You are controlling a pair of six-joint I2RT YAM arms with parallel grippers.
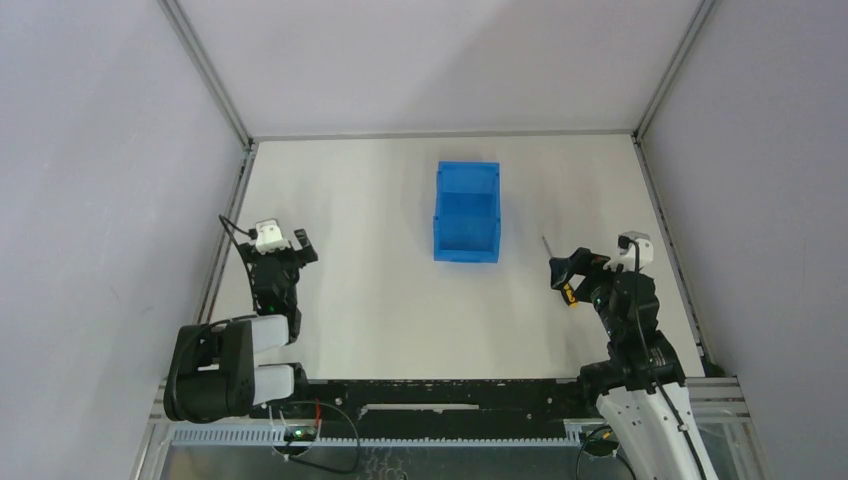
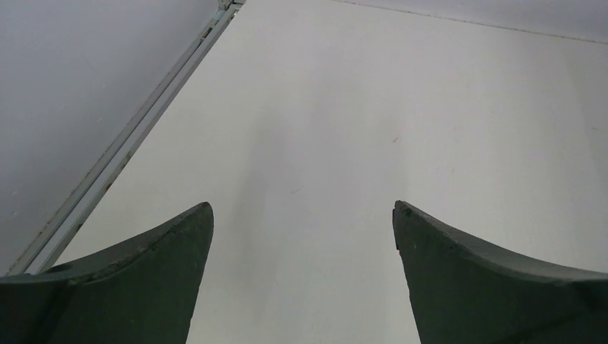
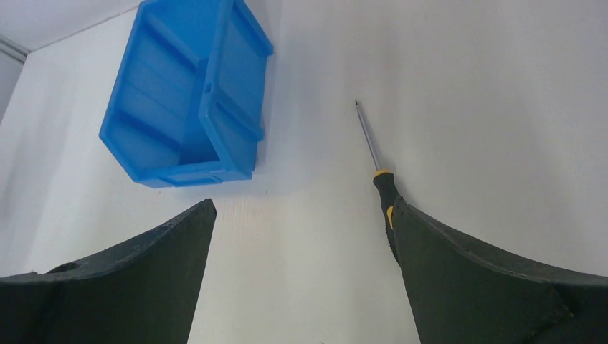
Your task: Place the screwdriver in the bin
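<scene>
The screwdriver [image 3: 383, 188] lies flat on the white table, its thin grey shaft pointing away and its yellow-and-black handle running under my right-hand finger [image 3: 473, 276], which hides the handle's near end. My right gripper [image 3: 301, 208] is open well above the table, and the handle sits at the inner edge of that finger, with nothing gripped. In the top view the screwdriver [image 1: 548, 250] sticks out ahead of the right gripper [image 1: 578, 266]. The blue bin [image 1: 467, 212] stands upright to the left and farther back, seen also as the bin [image 3: 240, 68]. My left gripper [image 2: 302, 208] is open over bare table.
A metal frame rail [image 2: 136, 132] runs along the table's left edge beside the left gripper [image 1: 277, 250]. Grey walls close in the table at left, right and back. The arms' base bar [image 1: 440, 395] lines the near edge.
</scene>
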